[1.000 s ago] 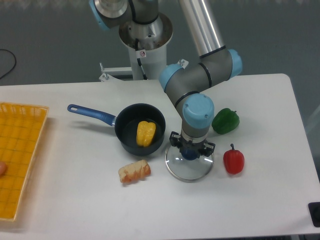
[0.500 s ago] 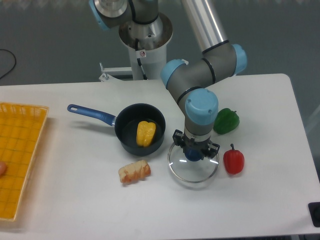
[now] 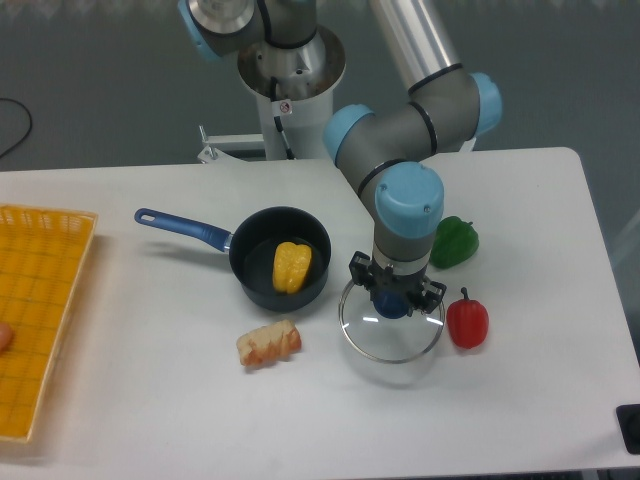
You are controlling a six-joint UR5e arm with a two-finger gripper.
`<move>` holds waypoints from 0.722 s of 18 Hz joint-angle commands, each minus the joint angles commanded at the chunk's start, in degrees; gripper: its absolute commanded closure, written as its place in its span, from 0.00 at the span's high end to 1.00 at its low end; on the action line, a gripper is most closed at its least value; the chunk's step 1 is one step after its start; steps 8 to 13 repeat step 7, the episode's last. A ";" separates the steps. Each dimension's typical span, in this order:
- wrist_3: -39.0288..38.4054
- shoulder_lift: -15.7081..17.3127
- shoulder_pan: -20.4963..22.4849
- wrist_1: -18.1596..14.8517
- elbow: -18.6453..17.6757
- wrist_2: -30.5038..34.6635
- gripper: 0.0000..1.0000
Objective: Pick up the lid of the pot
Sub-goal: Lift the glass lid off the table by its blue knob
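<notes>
The gripper [image 3: 397,284] points down at the right of the pan, its fingers shut on the blue knob of the pot lid [image 3: 388,342]. The lid is round clear glass with a thin rim, and it hangs roughly level above the white table. The fingers and gripper body cover the rear part of the lid. Any gap between the lid's underside and the table is hard to judge from this view.
A blue-handled black pan [image 3: 262,262] holds a yellow item [image 3: 292,267]. Bread [image 3: 269,343] lies in front of it. A red pepper [image 3: 467,321] is close beside the lid's right edge, with a green pepper [image 3: 453,243] behind. An orange crate [image 3: 40,320] stands far left.
Together, the gripper and the lid have shifted slightly right and toward the camera, and the lid looks larger, having risen off the table. The other objects have stayed put.
</notes>
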 joint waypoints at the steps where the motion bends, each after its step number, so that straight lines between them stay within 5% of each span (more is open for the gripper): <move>1: 0.00 0.09 0.00 0.00 -0.09 0.09 0.45; 13: 0.00 0.18 0.00 0.09 -0.26 0.09 0.45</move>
